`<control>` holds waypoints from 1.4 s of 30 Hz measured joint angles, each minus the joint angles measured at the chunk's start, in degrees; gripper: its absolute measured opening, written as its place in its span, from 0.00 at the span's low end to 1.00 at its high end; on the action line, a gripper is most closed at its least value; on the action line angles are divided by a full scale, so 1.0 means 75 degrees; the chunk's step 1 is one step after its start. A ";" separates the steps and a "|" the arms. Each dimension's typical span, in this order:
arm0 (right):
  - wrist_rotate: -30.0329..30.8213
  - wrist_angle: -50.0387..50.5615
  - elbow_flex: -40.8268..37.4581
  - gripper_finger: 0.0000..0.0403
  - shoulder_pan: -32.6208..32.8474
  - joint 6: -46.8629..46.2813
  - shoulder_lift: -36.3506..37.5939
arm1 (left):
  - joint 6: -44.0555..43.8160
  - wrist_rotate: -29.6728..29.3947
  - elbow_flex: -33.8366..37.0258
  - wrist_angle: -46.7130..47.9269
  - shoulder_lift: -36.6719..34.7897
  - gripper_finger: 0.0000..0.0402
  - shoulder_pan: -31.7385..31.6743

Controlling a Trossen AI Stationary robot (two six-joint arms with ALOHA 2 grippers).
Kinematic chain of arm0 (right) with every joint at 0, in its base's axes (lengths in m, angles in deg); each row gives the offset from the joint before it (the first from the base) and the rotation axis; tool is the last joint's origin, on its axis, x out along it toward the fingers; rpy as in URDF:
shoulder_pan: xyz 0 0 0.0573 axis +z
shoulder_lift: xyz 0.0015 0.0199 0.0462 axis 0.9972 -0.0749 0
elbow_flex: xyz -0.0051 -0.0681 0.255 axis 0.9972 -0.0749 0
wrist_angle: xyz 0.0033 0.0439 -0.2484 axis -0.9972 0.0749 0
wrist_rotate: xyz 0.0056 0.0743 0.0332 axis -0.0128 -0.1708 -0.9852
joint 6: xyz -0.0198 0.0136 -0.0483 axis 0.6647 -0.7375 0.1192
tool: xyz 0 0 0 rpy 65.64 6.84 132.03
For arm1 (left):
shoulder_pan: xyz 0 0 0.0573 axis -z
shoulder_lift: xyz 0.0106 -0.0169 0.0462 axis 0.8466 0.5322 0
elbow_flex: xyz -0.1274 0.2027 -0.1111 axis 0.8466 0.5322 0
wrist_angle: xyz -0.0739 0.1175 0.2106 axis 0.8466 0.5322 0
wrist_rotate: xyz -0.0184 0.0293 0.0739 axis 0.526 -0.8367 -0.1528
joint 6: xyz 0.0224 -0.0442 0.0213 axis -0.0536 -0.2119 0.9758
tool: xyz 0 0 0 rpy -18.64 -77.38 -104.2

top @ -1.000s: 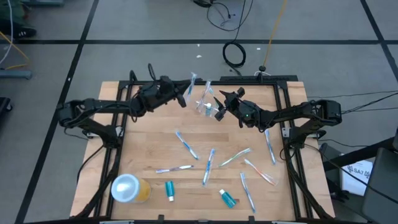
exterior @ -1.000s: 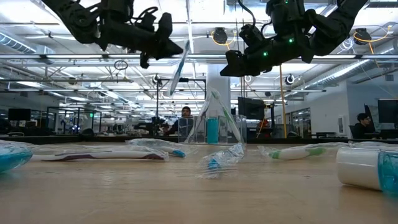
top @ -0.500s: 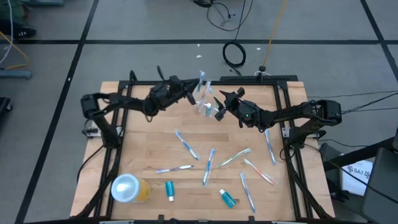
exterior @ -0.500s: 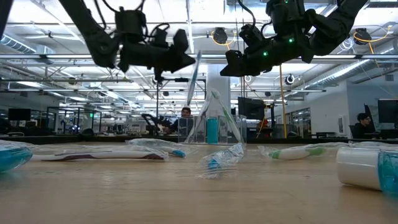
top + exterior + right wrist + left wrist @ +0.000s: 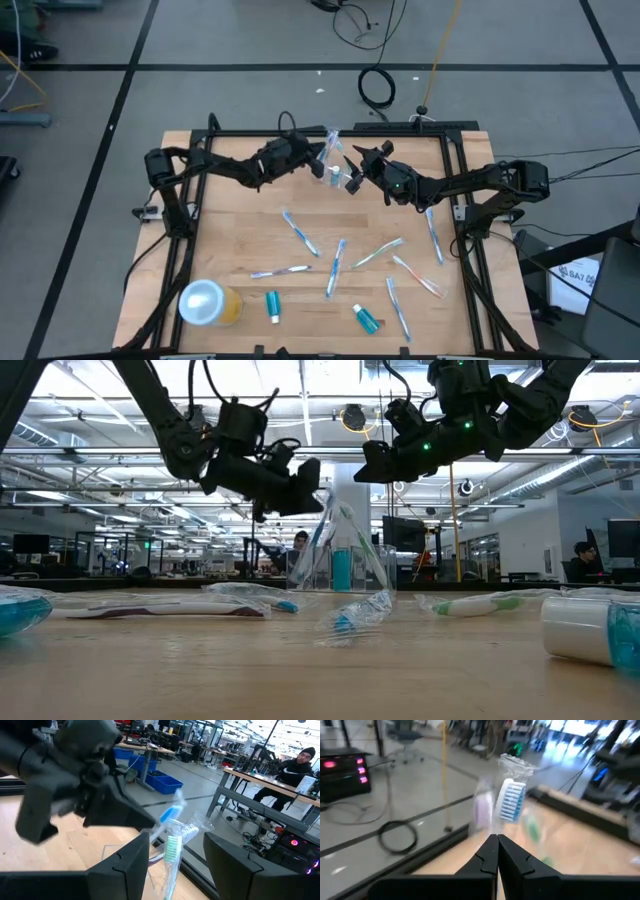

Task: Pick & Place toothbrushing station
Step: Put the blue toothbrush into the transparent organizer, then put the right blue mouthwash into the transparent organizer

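orange-yellow cup (image 5: 212,303): white lid, table (image 5: 240,225) near-left corner | cable coil (image 5: 377,87): floor

My left jaws clamp a wrapped blue toothbrush (image 5: 510,800) upright over the clear cup (image 5: 333,172); other toothbrushes (image 5: 300,233) and teal tubes (image 5: 366,318) lie scattered well below.

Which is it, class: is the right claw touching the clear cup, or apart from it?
Apart. In the low view the right claw hangs well above the clear cup, with open background showing between them.
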 joint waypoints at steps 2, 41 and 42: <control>0.0000 0.0000 0.0000 0.45 0.0000 0.0000 0.0000 | 0.0172 -0.0427 0.0000 0.0439 0.0000 0.01 0.0029; -0.0012 0.8282 -0.0190 0.45 0.1508 -0.3745 0.3439 | 0.2068 -0.0810 0.0009 0.2835 -0.0907 0.24 0.0291; -0.0009 0.8223 -0.0244 0.45 0.1507 -0.3747 0.3442 | 0.2024 -0.0785 0.0009 0.3053 -0.1092 0.27 0.0330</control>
